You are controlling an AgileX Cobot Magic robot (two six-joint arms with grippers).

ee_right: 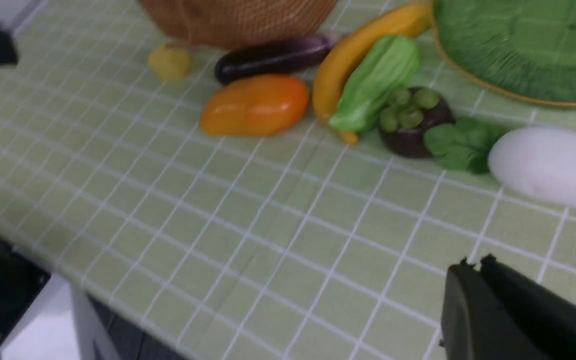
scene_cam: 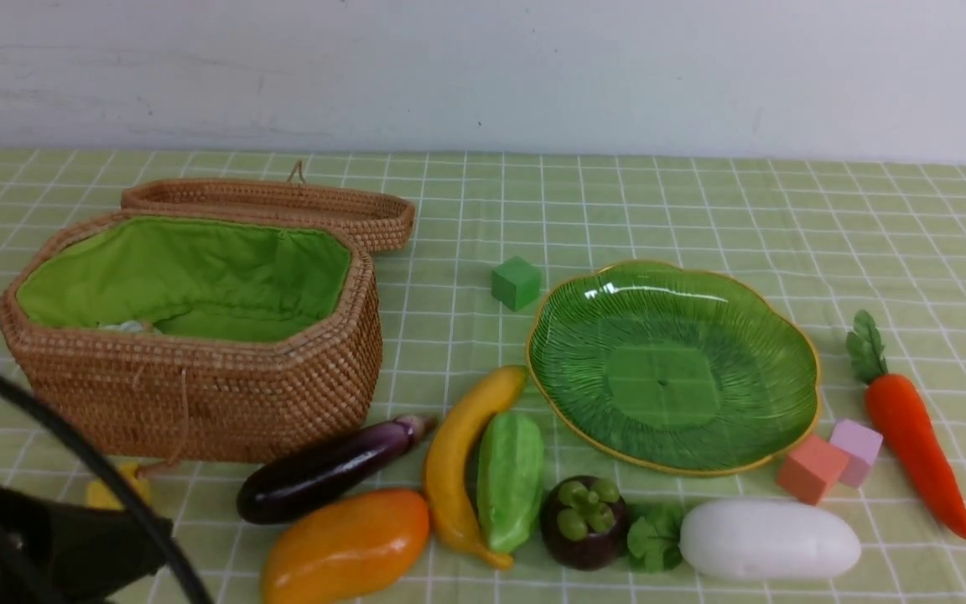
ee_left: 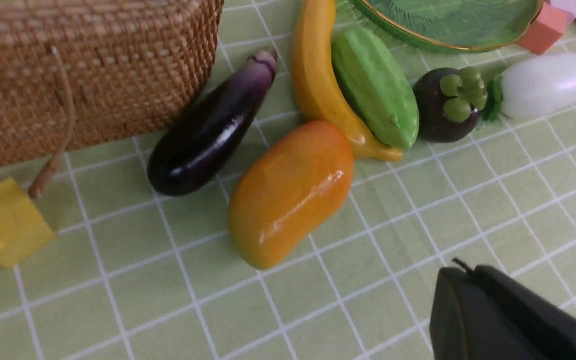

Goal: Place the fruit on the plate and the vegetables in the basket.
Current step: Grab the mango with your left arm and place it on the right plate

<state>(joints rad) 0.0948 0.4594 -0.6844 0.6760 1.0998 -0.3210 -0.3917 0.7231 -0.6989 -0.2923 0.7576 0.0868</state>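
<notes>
Wicker basket (scene_cam: 198,394) open — banana (scene_cam: 458,453) beside plate (scene_cam: 789,335).

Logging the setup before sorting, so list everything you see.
basket: one, brown wicker, green-lined, open, left
plate: one, green, gold-edged, empty, centre-right
mango: one, orange-yellow, front
banana: one, yellow, beside gourd
mangosteen: one, dark purple, beside radish
eggplant: one, dark purple, before basket
gourd: one, pale green, centre front
radish: one, white, front right
carrot: one, orange, far right
cubes: four, green left of plate, salmon and lilac beside plate, yellow before basket
tablecloth: one, green checked, underneath
left jaws: one pair, black, shut, near mango
right jaws: one pair, black, shut, near radish
</notes>
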